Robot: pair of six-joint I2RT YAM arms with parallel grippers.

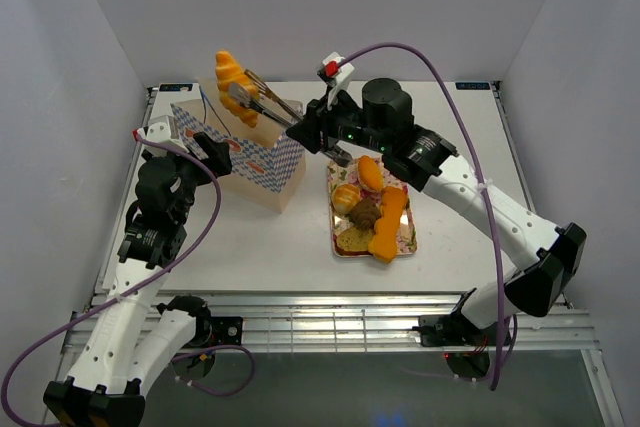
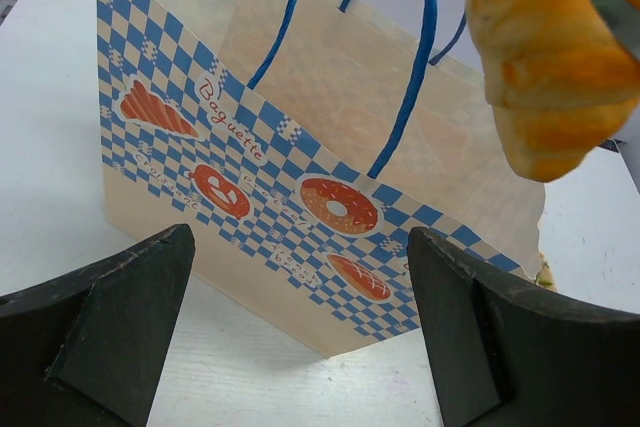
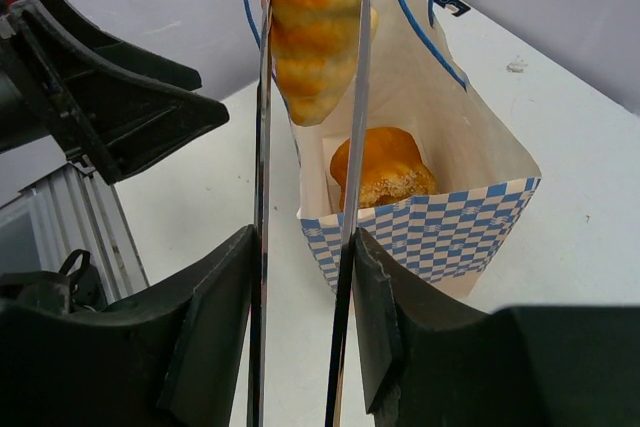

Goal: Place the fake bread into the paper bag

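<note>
My right gripper [image 1: 305,132] [image 3: 303,307] is shut on metal tongs [image 1: 265,102] [image 3: 262,197]. The tongs grip an orange-golden croissant [image 1: 232,72] [image 3: 315,17] [image 2: 545,57] above the open mouth of the paper bag [image 1: 250,157] [image 2: 300,177] [image 3: 450,227]. The bag stands upright, with blue-and-white checks and blue string handles. A golden roll [image 3: 385,172] lies inside it. My left gripper [image 1: 205,147] [image 2: 300,337] is open and empty, close to the bag's left side, not touching it. Several bread pieces [image 1: 370,207] lie on the floral tray [image 1: 340,250].
The tray sits right of the bag, under my right arm. Grey walls close in the table on the left, back and right. A metal rail runs along the near edge [image 1: 340,322].
</note>
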